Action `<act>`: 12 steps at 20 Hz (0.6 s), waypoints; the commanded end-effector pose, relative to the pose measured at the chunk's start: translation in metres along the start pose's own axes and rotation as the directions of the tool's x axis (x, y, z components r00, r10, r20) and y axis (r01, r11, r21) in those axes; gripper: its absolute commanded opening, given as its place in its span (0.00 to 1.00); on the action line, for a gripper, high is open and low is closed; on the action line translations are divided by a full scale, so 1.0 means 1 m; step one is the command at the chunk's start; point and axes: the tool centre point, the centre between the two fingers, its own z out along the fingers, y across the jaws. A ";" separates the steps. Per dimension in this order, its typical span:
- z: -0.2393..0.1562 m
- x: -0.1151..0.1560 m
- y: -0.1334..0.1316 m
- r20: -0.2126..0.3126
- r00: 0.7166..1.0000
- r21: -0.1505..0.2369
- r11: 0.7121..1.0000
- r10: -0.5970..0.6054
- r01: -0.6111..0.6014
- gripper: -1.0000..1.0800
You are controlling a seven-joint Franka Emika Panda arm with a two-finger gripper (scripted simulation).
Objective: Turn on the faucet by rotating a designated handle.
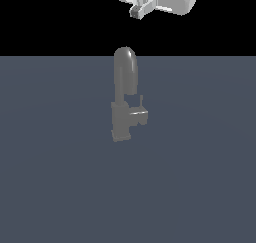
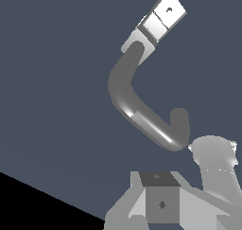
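Observation:
The dull grey faucet (image 1: 122, 122) stands on the blue-grey floor, its arched spout (image 1: 125, 67) rising above the blocky base. Its short side arm (image 1: 139, 117) points to the exterior view's right, and the thin handle (image 1: 141, 101) sticks up from it. My gripper (image 1: 140, 10) hangs high above the faucet, open and empty, touching nothing. In the wrist view the spout (image 2: 134, 99) curves away from the pale base and side arm (image 2: 162, 18). I cannot pick the handle out clearly there. One of my fingers (image 2: 160, 203) shows at the picture's edge.
A flat blue-grey floor (image 1: 200, 187) stretches around the faucet, ending in a black background behind it. Nothing else stands on it.

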 end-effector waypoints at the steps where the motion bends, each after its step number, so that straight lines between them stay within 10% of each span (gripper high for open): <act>1: 0.002 0.016 -0.001 0.042 0.999 0.031 0.999 0.031 -0.032 0.00; 12: 0.020 0.088 0.002 0.247 0.956 0.153 0.968 0.158 -0.199 0.00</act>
